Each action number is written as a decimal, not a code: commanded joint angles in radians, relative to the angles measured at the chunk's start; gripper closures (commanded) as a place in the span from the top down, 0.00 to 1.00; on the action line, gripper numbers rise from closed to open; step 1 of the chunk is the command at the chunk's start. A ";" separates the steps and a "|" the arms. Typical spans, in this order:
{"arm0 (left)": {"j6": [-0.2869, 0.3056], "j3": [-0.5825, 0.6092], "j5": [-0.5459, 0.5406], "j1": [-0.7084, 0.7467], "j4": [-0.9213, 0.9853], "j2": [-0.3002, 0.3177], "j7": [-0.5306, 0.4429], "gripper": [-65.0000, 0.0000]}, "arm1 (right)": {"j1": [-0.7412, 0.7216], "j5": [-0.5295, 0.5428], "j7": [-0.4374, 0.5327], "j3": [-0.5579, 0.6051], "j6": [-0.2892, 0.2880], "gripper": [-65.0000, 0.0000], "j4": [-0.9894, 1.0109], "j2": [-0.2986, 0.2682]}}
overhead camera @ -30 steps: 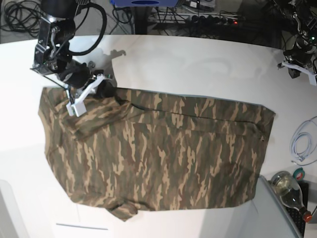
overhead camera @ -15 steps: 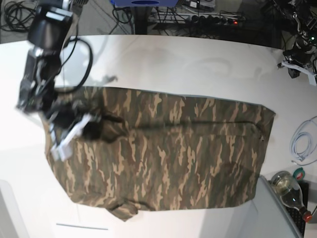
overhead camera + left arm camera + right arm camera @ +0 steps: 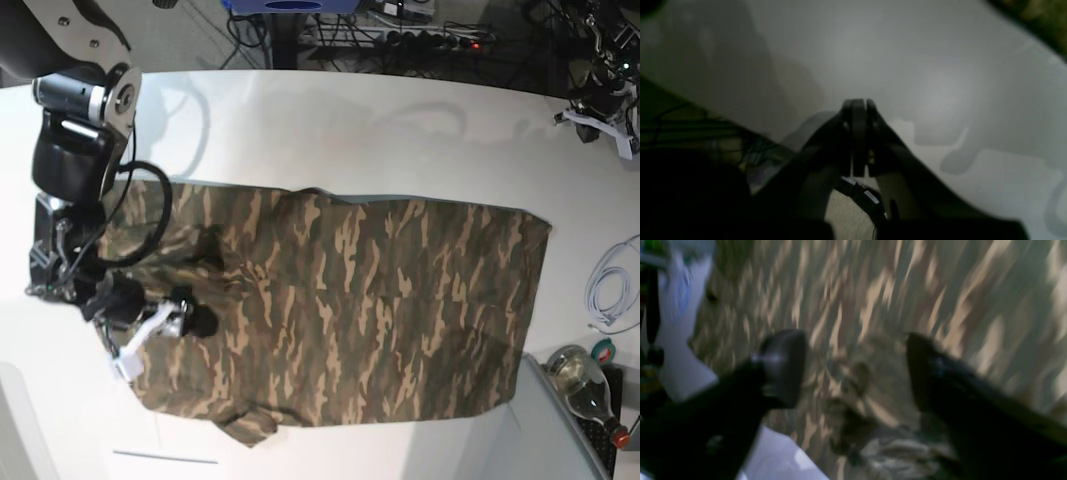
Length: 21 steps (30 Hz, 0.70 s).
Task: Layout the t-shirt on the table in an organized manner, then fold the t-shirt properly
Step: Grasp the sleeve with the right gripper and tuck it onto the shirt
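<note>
My base camera hangs high and looks almost straight down, far enough back to take in the white worktop (image 3: 400, 130) and the whole t-shirt (image 3: 350, 310). My right wrist camera rides just behind the right claw (image 3: 853, 370) and stares past its spread fingers, very close and blurred, at the same camouflage cloth. My left wrist camera looks along the left claw (image 3: 858, 110), its fingers pressed together, at bare worktop near the edge, which the base view also covers.

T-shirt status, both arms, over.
Right gripper jaws open over the t-shirt, nothing held. Left gripper jaws shut, empty, over bare table. T-shirt spread flat, unfolded, bunched near the right gripper. Nothing in the way.
</note>
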<state>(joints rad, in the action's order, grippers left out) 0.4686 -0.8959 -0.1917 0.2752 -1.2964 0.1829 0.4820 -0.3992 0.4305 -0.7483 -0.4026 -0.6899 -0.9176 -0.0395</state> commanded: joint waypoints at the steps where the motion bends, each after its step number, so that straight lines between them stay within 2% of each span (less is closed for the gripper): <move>1: -0.001 -0.004 -0.021 -0.003 -0.016 0.017 -0.022 0.00 | -0.011 0.024 0.016 -0.005 -0.008 0.77 -0.037 -0.007; 5: -0.001 -0.004 -0.022 -0.014 -0.015 0.016 -0.022 0.00 | 0.107 0.026 -0.006 -0.011 -0.008 0.77 -0.238 -0.006; 6: -0.001 -0.004 -0.025 -0.027 -0.015 0.016 -0.022 0.04 | 0.148 0.026 -0.010 -0.011 -0.008 0.77 -0.311 -0.004; 9: -0.001 -0.004 -0.082 -0.057 -0.007 0.016 -0.022 0.41 | 0.305 0.026 -0.007 -0.011 -0.008 0.77 -0.541 0.016; 11: -0.001 -0.004 -0.117 -0.063 -0.016 0.017 -0.022 0.60 | 0.400 0.026 -0.006 -0.011 -0.008 0.77 -0.665 0.022; 12: -0.001 -0.004 -0.125 -0.064 -0.027 0.020 -0.022 0.64 | 0.434 0.026 -0.006 -0.011 -0.008 0.77 -0.706 0.023; 16: -0.006 0.011 -0.079 -0.118 -0.039 0.025 -0.029 0.64 | 0.521 0.026 0.003 -0.011 -0.008 0.77 -0.776 0.023; 21: -0.006 0.120 0.107 -0.245 0.051 0.046 -0.030 0.64 | 0.541 0.026 0.037 -0.006 -0.008 0.77 -0.737 0.023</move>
<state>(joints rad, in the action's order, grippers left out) 0.4648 -0.7692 -0.0784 0.0269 -1.2320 0.2123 0.4652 0.1497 0.4416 -0.7303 -0.4072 -0.6949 -1.6417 -0.0105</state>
